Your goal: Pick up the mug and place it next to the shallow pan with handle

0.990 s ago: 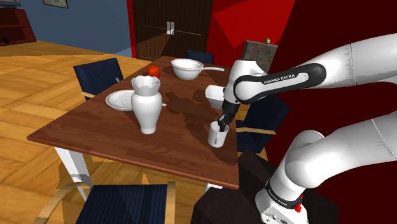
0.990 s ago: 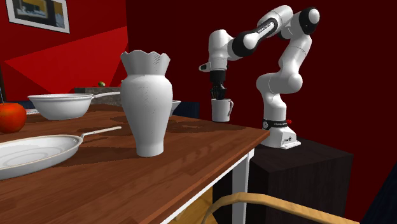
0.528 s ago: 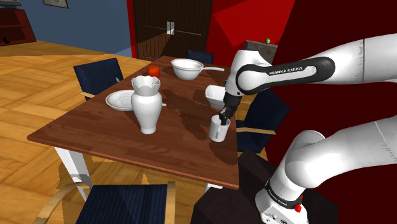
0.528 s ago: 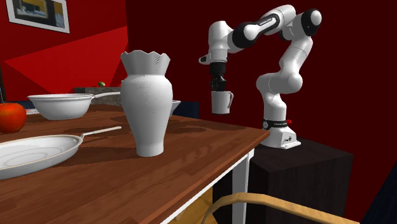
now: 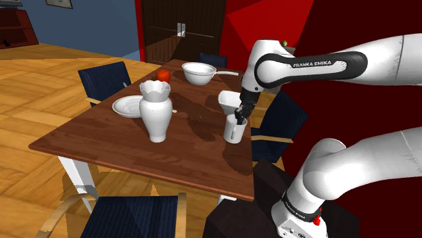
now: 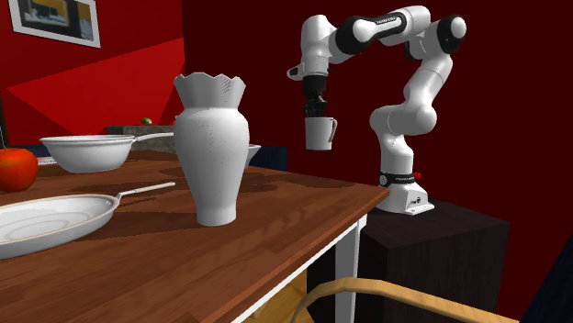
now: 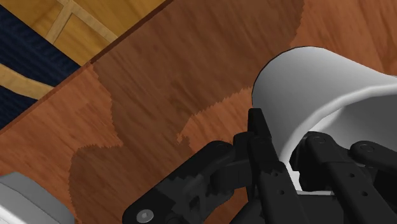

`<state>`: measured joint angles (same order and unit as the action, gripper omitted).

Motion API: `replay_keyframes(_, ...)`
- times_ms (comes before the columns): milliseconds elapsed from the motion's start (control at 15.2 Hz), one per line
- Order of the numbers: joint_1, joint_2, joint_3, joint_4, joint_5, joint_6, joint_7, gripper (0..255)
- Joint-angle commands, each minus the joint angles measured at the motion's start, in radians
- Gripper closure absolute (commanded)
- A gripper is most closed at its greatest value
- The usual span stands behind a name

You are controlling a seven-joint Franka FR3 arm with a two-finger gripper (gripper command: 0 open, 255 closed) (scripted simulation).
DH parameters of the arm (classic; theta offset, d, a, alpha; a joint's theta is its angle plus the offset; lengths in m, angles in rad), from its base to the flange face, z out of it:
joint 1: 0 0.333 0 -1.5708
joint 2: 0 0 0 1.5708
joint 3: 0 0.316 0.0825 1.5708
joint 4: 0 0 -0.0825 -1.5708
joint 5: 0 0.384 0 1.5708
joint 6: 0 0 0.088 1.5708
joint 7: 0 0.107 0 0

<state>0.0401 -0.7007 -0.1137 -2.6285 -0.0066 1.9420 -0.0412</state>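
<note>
A white mug (image 5: 234, 130) hangs in the air above the brown table (image 5: 101, 138), near its edge on the stand's side. My black gripper (image 5: 238, 119) is shut on the mug's rim from above. In the second exterior view the mug (image 6: 320, 134) hangs well above the tabletop under the gripper (image 6: 315, 115). In the wrist view the fingers clasp the wall of the mug (image 7: 312, 89), one inside and one outside. The shallow white pan with handle (image 5: 128, 106) lies at the table's far side, beyond the vase; it also lies low at the second exterior view's left as the pan (image 6: 55, 220).
A tall white vase (image 5: 156, 111) stands mid-table between mug and shallow pan. A deeper white pan (image 5: 199, 72) and a red fruit (image 5: 163, 74) sit at the far end. A white bowl (image 5: 228, 101) is just behind the mug. Blue chairs (image 5: 105, 80) surround the table.
The arm has risen and lifted the mug off the tabletop; it now hangs higher and slightly farther along the table. The fingers stayed shut on it.
</note>
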Motion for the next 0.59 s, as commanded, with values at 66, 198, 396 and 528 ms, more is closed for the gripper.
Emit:
replay_keyframes(66, 0.0, -0.009, 0.002, 0.036, 0.001, -0.044, 0.002, 255)
replay_keyframes(198, 0.001, -0.012, 0.004, 0.06, 0.002, -0.072, 0.004, 255)
replay_keyframes(396, 0.002, -0.015, 0.006, 0.099, 0.003, -0.114, 0.006, 255)
replay_keyframes(528, 0.002, -0.016, 0.007, 0.125, 0.004, -0.141, 0.007, 255)
